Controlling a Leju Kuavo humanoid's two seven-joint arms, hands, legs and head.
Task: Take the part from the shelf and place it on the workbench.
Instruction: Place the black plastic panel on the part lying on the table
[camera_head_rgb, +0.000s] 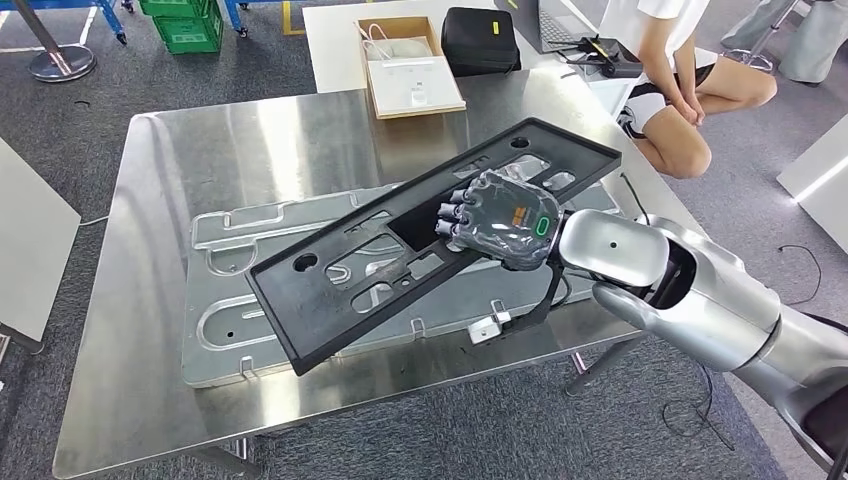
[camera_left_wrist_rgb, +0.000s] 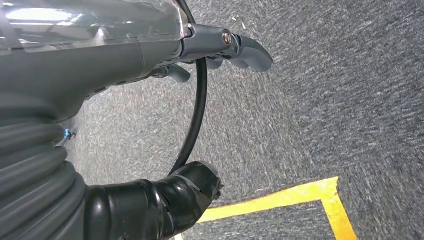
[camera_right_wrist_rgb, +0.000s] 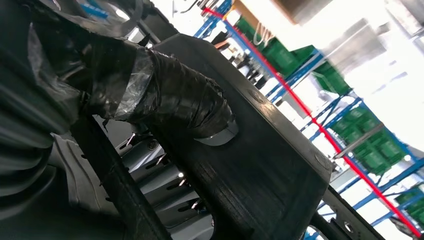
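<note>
Part: long black plastic panel (camera_head_rgb: 400, 250) with cut-outs, lying diagonally and tilted over the grey metal plate (camera_head_rgb: 230, 300); its near-left corner is low, its far-right end raised.
Right robot hand (camera_head_rgb: 500, 220): on top of the panel near its far-right half, fingers curled into a central opening, gripping the panel. In the right wrist view the taped thumb (camera_right_wrist_rgb: 185, 107) presses against the panel's dark face (camera_right_wrist_rgb: 260, 165).
Left robot hand (camera_left_wrist_rgb: 220, 47): hangs over grey carpet (camera_left_wrist_rgb: 325, 100) with a yellow line (camera_left_wrist_rgb: 280, 200); fingers apart, holding nothing.
Worktop (camera_head_rgb: 150, 400): shiny steel, carrying the metal plate.
Behind: a cardboard box (camera_head_rgb: 410, 65) and a black case (camera_head_rgb: 480, 40) on a white table (camera_head_rgb: 330, 45).
Person (camera_head_rgb: 690, 90): crouched at far right, beside the worktop.
</note>
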